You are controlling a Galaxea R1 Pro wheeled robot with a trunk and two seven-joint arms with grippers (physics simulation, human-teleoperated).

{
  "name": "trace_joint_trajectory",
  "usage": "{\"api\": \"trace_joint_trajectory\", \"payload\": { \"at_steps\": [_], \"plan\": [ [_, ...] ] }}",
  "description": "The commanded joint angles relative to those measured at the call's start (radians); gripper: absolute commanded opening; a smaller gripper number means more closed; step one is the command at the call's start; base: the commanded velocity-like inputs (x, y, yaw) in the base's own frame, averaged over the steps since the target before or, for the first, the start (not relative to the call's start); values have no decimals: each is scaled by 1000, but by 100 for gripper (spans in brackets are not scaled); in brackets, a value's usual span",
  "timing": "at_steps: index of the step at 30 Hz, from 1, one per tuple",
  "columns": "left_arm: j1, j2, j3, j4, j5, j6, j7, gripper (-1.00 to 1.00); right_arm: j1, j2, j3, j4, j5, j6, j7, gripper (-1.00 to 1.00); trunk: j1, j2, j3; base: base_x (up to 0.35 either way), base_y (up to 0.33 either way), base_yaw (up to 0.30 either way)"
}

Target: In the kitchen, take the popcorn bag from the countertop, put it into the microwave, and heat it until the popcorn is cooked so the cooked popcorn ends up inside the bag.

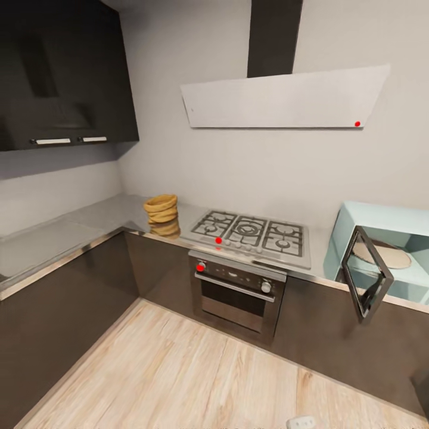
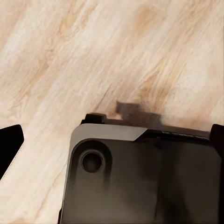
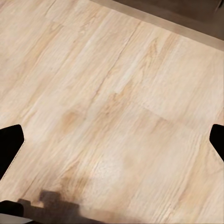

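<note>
Grey glossy countertop (image 1: 113,214) carries the pale-blue microwave (image 1: 381,238) far right, door open; the tan crumpled popcorn bag (image 1: 162,210) sits left of the hob. I judge it light, soft; pinch its rolled rim. Both grippers (image 2: 112,140) (image 3: 112,140) spread, empty.

The microwave (image 1: 381,217) is showing pale light-blue, its open door (image 1: 369,275) framed near-black. The popcorn bag (image 1: 161,208) is glowing tan-yellow on the glossy grey countertop (image 1: 89,217). The floor (image 1: 196,381) is showing light streaked wood grain.
</note>
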Motion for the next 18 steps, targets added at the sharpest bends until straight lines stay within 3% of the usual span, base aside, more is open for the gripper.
{"api": "trace_joint_trajectory", "payload": {
  "at_steps": [1,8,18],
  "plan": [
    [-1,0,4,1,4,-3,1,100,-1,0,-9,1,11,-4,5,100,-4,6,1,-6,77,0],
    [-1,0,5,1,5,-3,1,100,-1,0,-9,1,11,-4,5,100,-23,41,17,24,17,0],
    [-1,0,4,1,4,-3,-1,100,-1,0,-9,1,11,-4,5,100,-34,62,26,291,205,0]
  ]
}}
